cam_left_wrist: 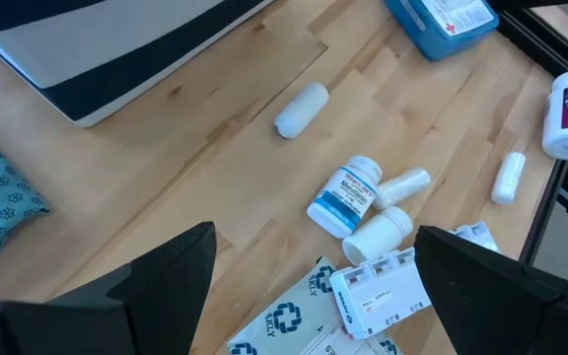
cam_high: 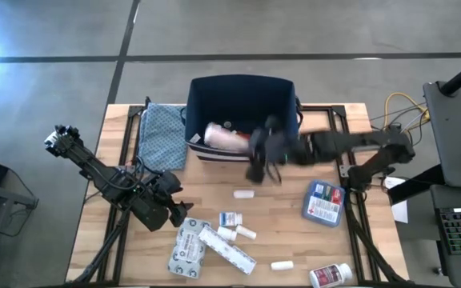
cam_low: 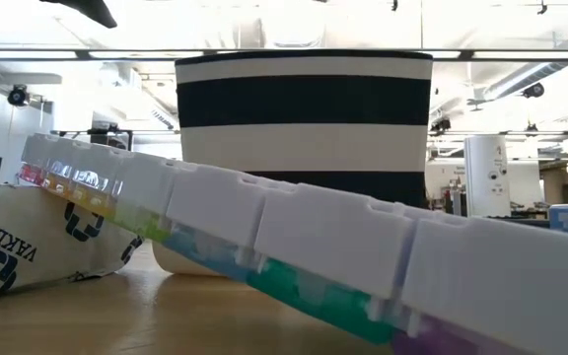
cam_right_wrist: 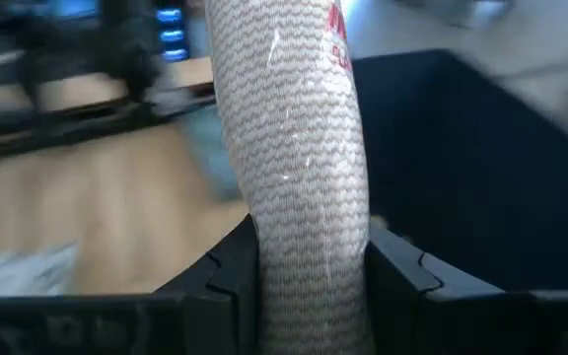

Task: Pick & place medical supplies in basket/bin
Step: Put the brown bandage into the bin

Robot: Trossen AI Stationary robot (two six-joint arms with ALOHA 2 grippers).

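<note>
Bin (cam_high: 242,92) holds small items; right gripper (cam_right_wrist: 309,286) jaws clench a wrapped roll (cam_right_wrist: 294,148) at its rim

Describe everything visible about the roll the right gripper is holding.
The bandage roll is a cylinder of beige, zigzag-textured woven wrap under glossy clear film with a red mark near one end. The right gripper is shut on it, fingers pressing opposite sides. From above it lies over the navy bin's front edge.
</note>
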